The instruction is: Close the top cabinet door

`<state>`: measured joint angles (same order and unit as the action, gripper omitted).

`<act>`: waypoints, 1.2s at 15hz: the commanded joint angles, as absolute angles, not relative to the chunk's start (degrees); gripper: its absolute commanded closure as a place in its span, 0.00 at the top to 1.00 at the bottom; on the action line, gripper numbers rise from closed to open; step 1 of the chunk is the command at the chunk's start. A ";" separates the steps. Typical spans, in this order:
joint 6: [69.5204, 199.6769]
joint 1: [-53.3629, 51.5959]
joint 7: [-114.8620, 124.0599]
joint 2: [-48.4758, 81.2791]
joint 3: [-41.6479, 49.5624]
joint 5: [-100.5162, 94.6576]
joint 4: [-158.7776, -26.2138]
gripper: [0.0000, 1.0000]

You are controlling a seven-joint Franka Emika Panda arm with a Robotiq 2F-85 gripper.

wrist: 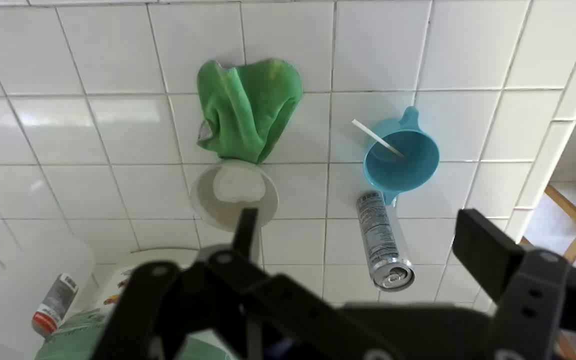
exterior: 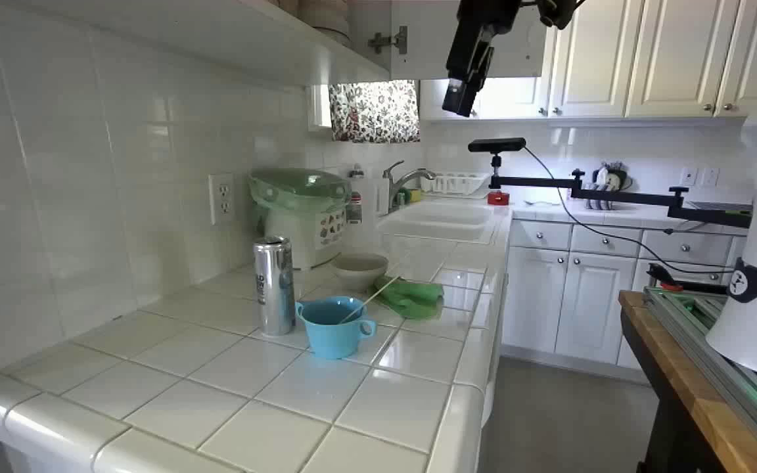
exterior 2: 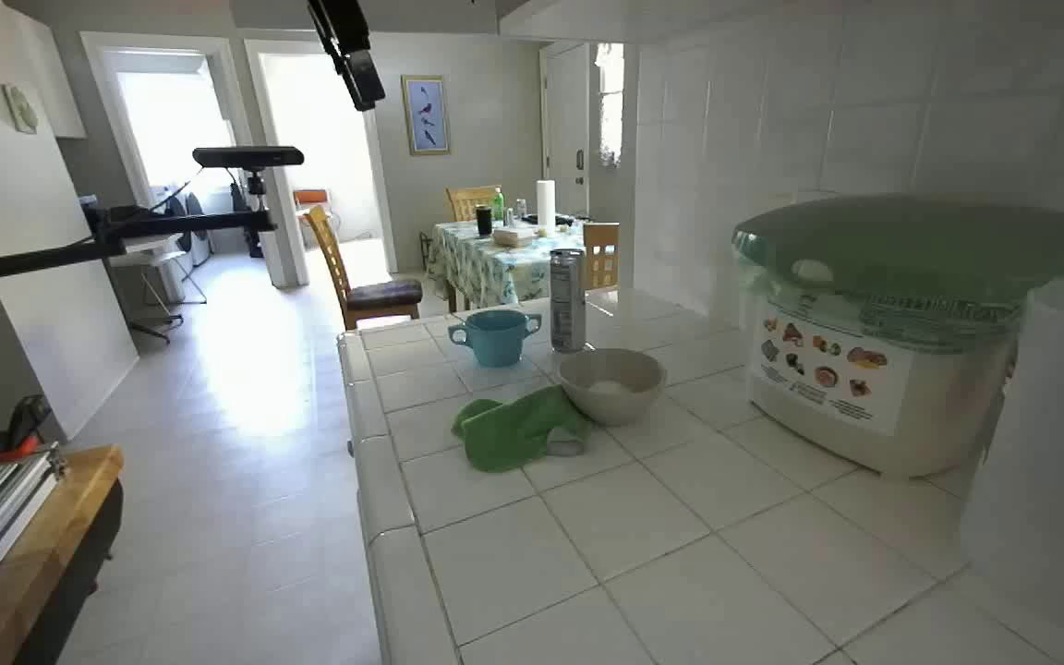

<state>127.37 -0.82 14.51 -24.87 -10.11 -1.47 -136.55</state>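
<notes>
Overhead, the gripper [wrist: 357,235]: jaws standing wide apart in the wrist view, holding nothing, aimed down over the tiled counter [exterior: 273,407].
Top cabinet door [exterior: 428,43]: swung well out from the wall cabinet [exterior: 273,52], so not yet closed; in an exterior view the gripper hangs in front of its inner face. Whether the two touch, I cannot tell.
Hinge [exterior: 388,41]: metal, joining door to cabinet; pushing near here would likely take the most force for the least swing.
Panel: probably a stiff wooden leaf, its weight borne by the hinges, so it should move lightly; the paint looks smooth, and slipping seems likelier than damage.
Free edge [exterior: 540,49]: the place to take hold, I judge, being farthest from the hinge. Hooking it and drawing it in, or going round to push the outer face, should work; pressing the inner face would only swing it wider.
Counter things: silver can [exterior: 275,286], blue cup [exterior: 332,335], green cloth [exterior: 411,301] and bowl [exterior: 359,270], all lower than the door.
Raised-panel upper doors [exterior: 677,59]: farthest off, closed along the back wall, not the ones to move.
</notes>
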 commanded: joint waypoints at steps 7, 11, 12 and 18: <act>127.27 -1.47 14.75 -24.81 -9.51 -1.81 -136.48 1.00; 127.66 -1.48 14.70 -25.06 -9.53 -1.92 -136.64 1.00; 127.84 -1.38 14.83 -25.55 -9.59 -2.22 -136.63 1.00; 127.58 -0.38 16.12 -30.70 -10.45 -5.21 -135.73 1.00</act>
